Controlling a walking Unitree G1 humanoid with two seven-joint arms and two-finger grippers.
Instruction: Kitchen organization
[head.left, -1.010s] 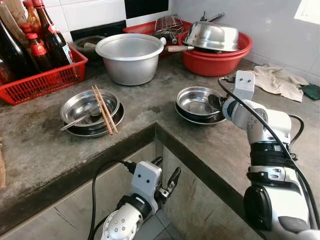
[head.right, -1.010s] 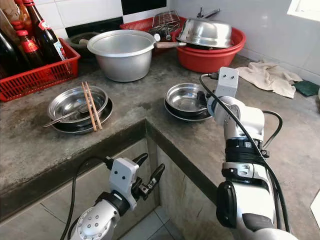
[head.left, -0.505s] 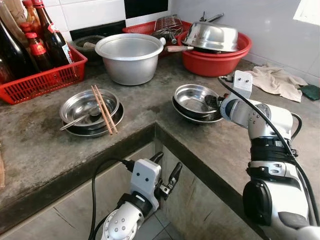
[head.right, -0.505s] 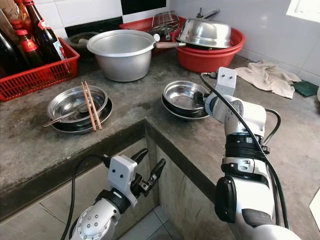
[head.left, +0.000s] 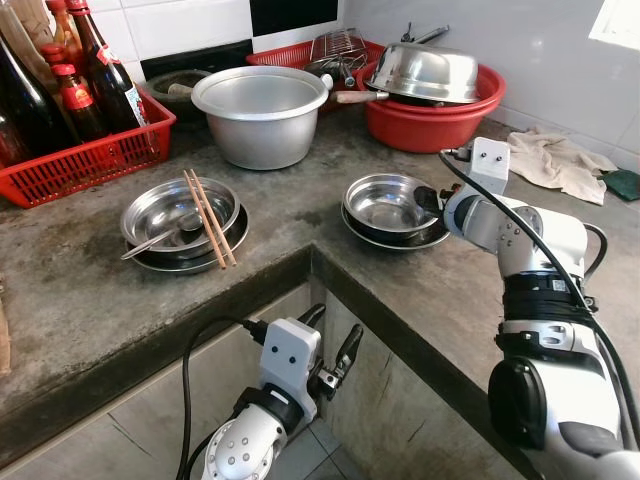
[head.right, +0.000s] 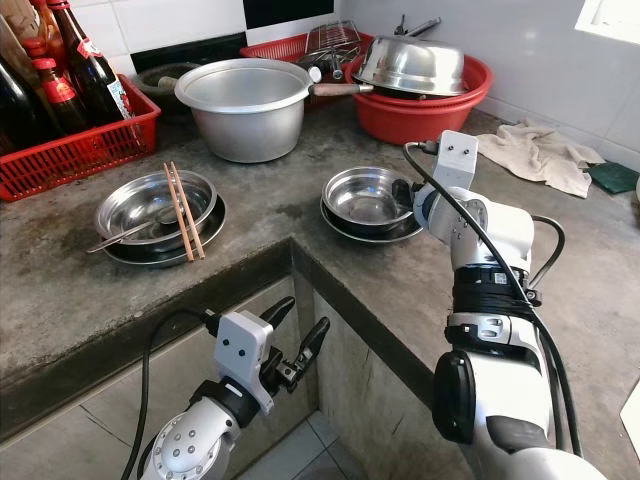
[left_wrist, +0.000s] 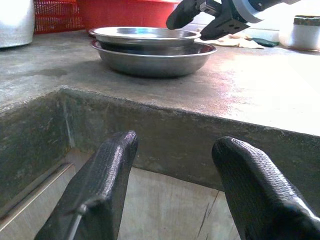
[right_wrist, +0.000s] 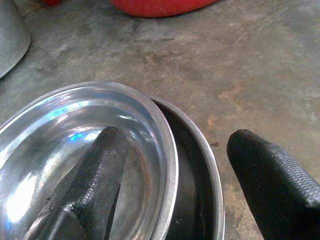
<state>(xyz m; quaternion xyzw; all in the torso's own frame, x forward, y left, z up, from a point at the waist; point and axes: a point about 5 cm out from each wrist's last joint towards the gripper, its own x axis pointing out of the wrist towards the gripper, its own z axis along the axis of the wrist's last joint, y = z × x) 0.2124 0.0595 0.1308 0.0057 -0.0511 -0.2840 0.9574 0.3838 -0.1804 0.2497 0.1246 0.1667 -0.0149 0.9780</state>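
Observation:
Two nested steel bowls (head.left: 385, 207) sit on the concrete counter near its inner corner. My right gripper (right_wrist: 178, 137) is at their right rim and open, with one finger (right_wrist: 95, 175) inside the inner bowl (right_wrist: 60, 150) and the other finger (right_wrist: 270, 175) outside the outer rim. To the left lies a second steel bowl stack (head.left: 170, 208) with wooden chopsticks (head.left: 208, 218) and a spoon across it. My left gripper (head.left: 335, 332) hangs open below the counter edge, holding nothing; in the left wrist view the nested bowls (left_wrist: 150, 50) are above and beyond it.
A large aluminium pot (head.left: 260, 112) stands behind the bowls. A red basin (head.left: 440, 125) with an upturned steel bowl is at the back right. A red basket (head.left: 90, 160) of bottles is at the back left. A cloth (head.left: 552, 160) lies far right.
The inner bowl, tilted at the right gripper half a second ago, now lies flat, and the stack sits slightly further left. The left arm has moved up slightly.

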